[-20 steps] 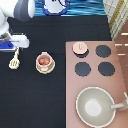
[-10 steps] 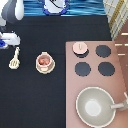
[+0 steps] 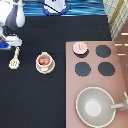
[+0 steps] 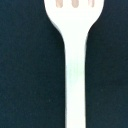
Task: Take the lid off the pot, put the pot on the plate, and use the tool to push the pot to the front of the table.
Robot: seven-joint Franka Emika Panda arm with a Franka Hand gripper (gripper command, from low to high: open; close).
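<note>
Spanning nearly the whole exterior view, the black table [image 3: 35, 100] carries a brownish-pink stove block [image 3: 95, 82] at that view's right. On the stove, toward the exterior view's bottom, sits a large grey sink basin with its tap at the view's right edge. Three black burners [image 3: 82, 68] lie bare on the stove above the basin; the fourth spot, at the stove's corner nearest the exterior view's top and left, holds the pale-pink lid [image 3: 80, 48], knob up, already off the pot. To the left of the stove in the exterior view, the cream plate [image 3: 45, 68] lies on the table with the pot [image 3: 44, 61] standing on it, its reddish inside showing. Further left of the stove again, well apart from the plate, the tool [image 3: 14, 59] lies flat, slotted head toward the exterior view's bottom. The claw [image 3: 11, 40] hangs at the far left edge, directly over the tool's handle end; whether it is spread or pressed together cannot be told. Close up, the wrist view shows the tool [image 4: 75, 65] lying straight on the dark tabletop, slots at one end.
</note>
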